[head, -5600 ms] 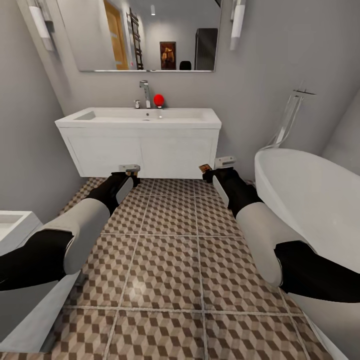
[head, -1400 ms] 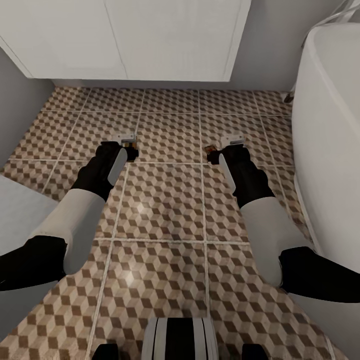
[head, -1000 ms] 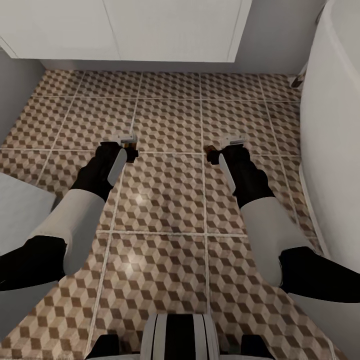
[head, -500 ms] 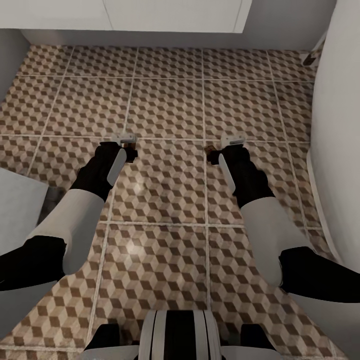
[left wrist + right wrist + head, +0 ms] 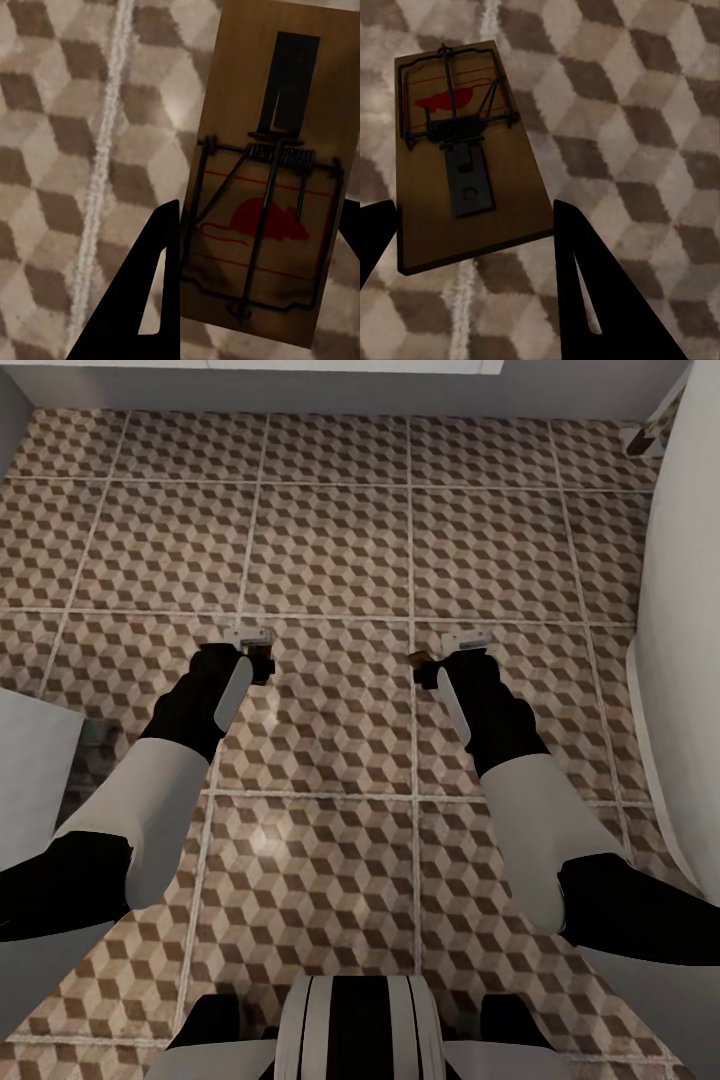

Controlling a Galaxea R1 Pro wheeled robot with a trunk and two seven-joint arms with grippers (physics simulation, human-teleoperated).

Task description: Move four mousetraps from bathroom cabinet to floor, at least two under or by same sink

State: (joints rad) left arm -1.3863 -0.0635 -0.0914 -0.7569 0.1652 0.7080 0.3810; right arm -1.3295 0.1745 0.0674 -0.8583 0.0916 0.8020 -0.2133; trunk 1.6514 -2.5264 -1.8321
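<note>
Both arms reach out above the bathroom floor (image 5: 330,550), short of the white vanity base at its far edge; the left hand (image 5: 257,655) grips a mousetrap (image 5: 266,187) between its fingers (image 5: 146,300); the right hand (image 5: 428,665) likewise clamps a second mousetrap (image 5: 465,180), held over the cube-patterned tiles beside the bathtub (image 5: 690,610).
</note>
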